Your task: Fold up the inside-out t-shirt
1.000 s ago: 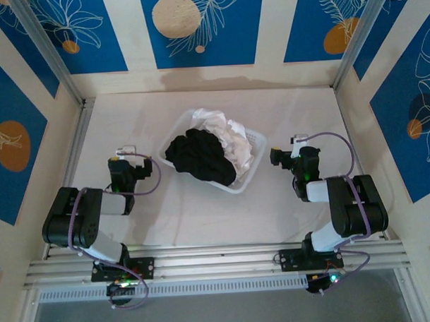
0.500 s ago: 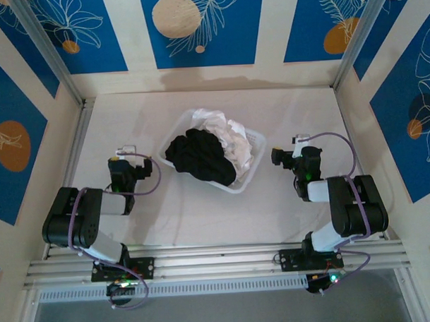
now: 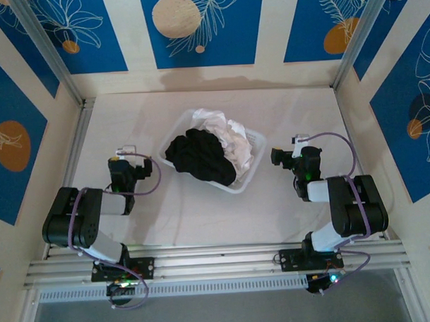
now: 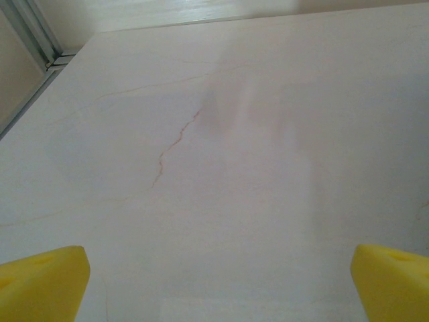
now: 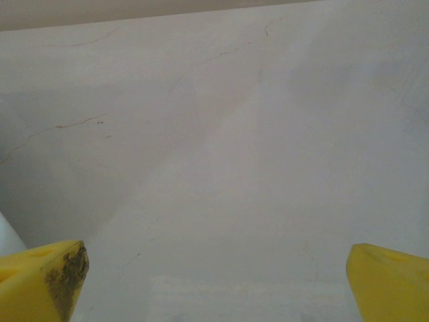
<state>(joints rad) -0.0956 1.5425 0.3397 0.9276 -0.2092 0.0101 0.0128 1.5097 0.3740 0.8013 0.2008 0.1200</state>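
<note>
Top external view: pale table (image 3: 202,211) fills the middle of the frame.
Basket (image 3: 259,142): white, centre frame, set askew on the table.
T-shirt (image 3: 199,156): black, bunched in the basket's left half, touching a white cloth (image 3: 232,139) at its upper right.
Left gripper (image 3: 124,151): left of basket, well apart; jaws spread wide, nothing held.
Right gripper (image 3: 277,157): just right of basket; jaws spread wide, nothing held.

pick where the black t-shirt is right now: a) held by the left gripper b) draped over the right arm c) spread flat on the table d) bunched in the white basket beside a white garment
d: the black t-shirt lies crumpled in the white basket, against the white garment.
</note>
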